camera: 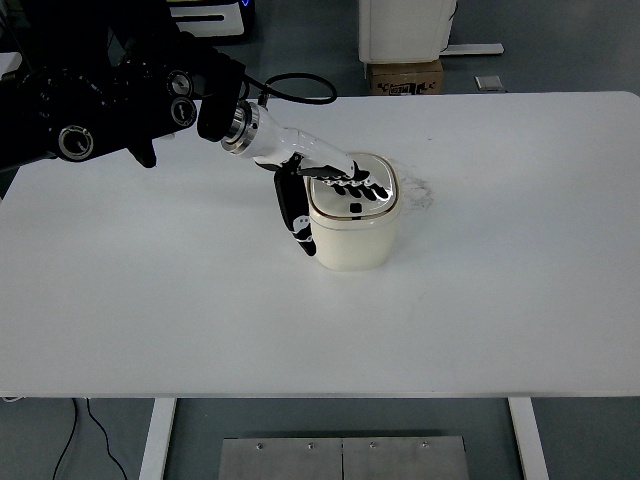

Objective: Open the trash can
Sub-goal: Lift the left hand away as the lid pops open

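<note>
Cream trash can [352,232] under left hand [322,185]; cardboard box [406,76] beyond table [150,300].

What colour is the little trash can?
Cream white trash can, with a shiny lid; top view.

Single top view — mounted high on a side away from the robot, angled steeply down across a white table [480,320] toward the far floor. Mid-range framing: nearly the whole tabletop fits, the left arm [110,100] entering upper left — no second view to overlap.
</note>
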`<state>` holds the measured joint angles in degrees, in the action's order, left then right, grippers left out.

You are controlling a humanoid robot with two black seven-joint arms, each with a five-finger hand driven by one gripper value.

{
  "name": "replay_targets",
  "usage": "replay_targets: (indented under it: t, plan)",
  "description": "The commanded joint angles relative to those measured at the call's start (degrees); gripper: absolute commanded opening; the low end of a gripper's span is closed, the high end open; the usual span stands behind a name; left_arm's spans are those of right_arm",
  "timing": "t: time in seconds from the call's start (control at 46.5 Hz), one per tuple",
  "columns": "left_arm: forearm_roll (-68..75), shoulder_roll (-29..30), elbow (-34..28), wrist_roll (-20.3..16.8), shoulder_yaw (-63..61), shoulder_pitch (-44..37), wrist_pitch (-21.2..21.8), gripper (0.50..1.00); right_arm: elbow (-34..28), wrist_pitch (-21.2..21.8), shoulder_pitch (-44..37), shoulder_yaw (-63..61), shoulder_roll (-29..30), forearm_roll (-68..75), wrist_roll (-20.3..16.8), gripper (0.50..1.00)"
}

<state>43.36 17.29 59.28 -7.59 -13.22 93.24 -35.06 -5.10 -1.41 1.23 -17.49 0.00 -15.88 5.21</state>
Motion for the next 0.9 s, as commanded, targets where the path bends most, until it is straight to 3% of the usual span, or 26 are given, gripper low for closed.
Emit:
replay_targets:
  t: [0.0,0.387,0.881]
  plan:
    - [-0.6,0.4,-0.3,-0.1,0.3,0.5,0.1,1.000,0.0,0.0,0.0,0.0,0.0,0.0,0.0,0.991]
    - [-12.6,2.1,-7.9,-0.1,0.6,0.4,0.1,1.000,0.0,0.0,0.0,0.0,0.0,0.1,0.1,0.991]
    - [-35.4,7.8,-10.9,-0.7,5.7,-4.0,1.5,1.000,0.0,0.0,0.0,0.0,0.0,0.0,0.0,0.991]
